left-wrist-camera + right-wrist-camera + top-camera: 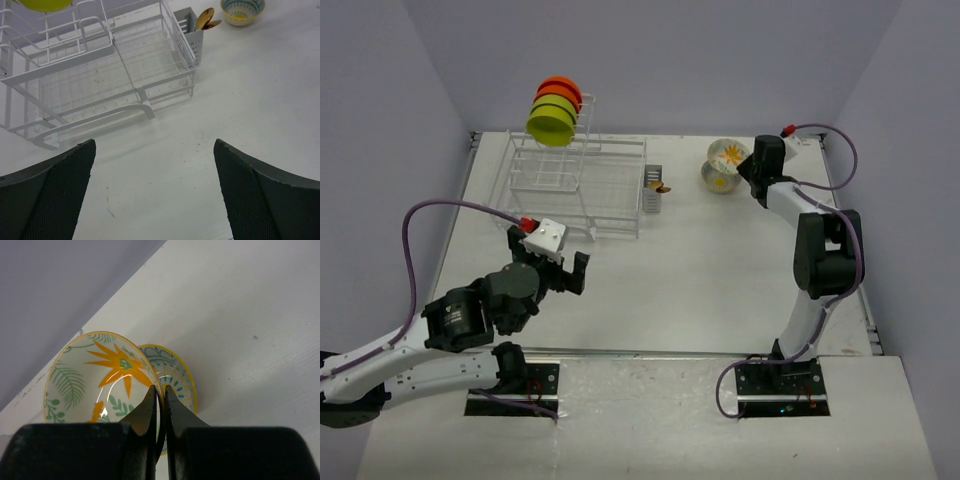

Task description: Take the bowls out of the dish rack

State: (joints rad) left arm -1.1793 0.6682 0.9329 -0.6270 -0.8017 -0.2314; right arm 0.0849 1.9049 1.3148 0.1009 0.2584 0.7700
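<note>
Right gripper [160, 397] pinches thin rim of flower bowl [90, 382], jaws nearly shut; left gripper [154, 192] gapes wide, empty. Bowl likely rigid, glazed, slippery, chip-prone: rim is the hold.

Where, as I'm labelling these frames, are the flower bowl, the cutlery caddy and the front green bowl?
flower bowl [117, 365]: right wrist view, on the orange flower inside.
cutlery caddy [196, 45]: left wrist view, on its grey side wall.
front green bowl [551, 125]: top view, on its round face.

Six bowls [550, 125], one dish rack [612, 192]
</note>
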